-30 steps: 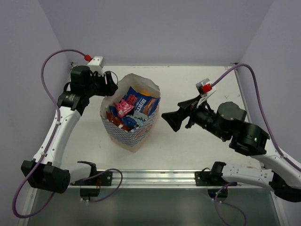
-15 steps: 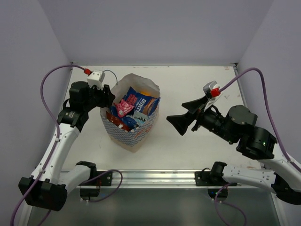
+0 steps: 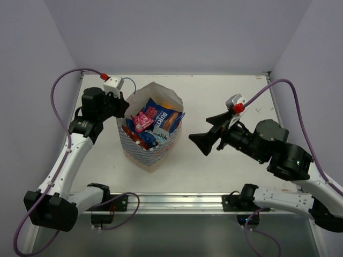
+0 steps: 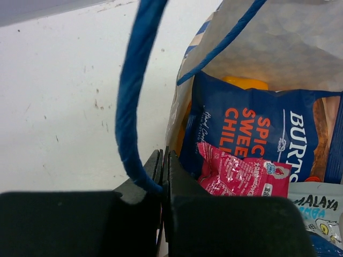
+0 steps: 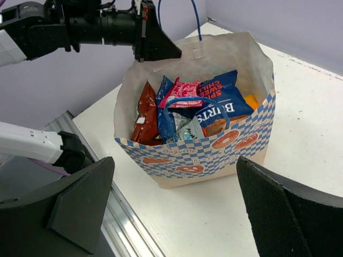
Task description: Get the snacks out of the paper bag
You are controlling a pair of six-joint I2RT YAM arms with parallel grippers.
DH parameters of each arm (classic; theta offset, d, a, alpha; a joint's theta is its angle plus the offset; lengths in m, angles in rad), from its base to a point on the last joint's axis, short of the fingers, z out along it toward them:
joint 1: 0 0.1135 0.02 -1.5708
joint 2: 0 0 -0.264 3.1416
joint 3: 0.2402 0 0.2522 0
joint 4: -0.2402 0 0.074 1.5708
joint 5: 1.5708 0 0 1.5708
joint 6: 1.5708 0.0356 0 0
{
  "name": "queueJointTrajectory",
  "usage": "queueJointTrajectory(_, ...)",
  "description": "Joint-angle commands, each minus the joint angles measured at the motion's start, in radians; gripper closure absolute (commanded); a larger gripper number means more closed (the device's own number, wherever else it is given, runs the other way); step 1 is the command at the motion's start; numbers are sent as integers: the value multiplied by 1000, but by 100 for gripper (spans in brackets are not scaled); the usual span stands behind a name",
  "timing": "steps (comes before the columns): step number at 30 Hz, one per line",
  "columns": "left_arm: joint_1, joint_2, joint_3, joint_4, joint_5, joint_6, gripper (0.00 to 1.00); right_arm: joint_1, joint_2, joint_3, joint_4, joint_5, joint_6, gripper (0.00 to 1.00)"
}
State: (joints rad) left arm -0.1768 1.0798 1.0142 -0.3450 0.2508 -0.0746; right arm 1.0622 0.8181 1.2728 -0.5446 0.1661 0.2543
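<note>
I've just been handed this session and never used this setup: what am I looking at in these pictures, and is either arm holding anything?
These are two robot arms bolted to a white table, each ending in a two-finger gripper. The wide picture looks down from above and behind them; the other two come from cameras on each wrist. On the table stands a paper bag full of snacks, none taken out yet. The left gripper is shut on the bag's rim, by its blue cord handle. The right gripper is open, holds nothing and faces the bag from beside it.
</note>
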Motion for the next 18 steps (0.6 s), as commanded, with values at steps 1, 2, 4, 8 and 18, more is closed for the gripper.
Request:
queueJointTrajectory(1,7,29,105,75,38,67,100,5,7,13,51,32,-67,1)
queueJointTrajectory(2,7,48,119,72,41,102,100,5,4,-6,96,27,-110,1)
queueJointTrajectory(4,7,64,161,69,53,127,100,4,12,-3,136,41,-122,1)
queueJointTrajectory(8,7,98,207,92,53,203,100,4,101,83,135,36,-190,1)
queueJointTrajectory(18,7,97,285,166,103,294,100,-59,487,345,140,-160,-233,9)
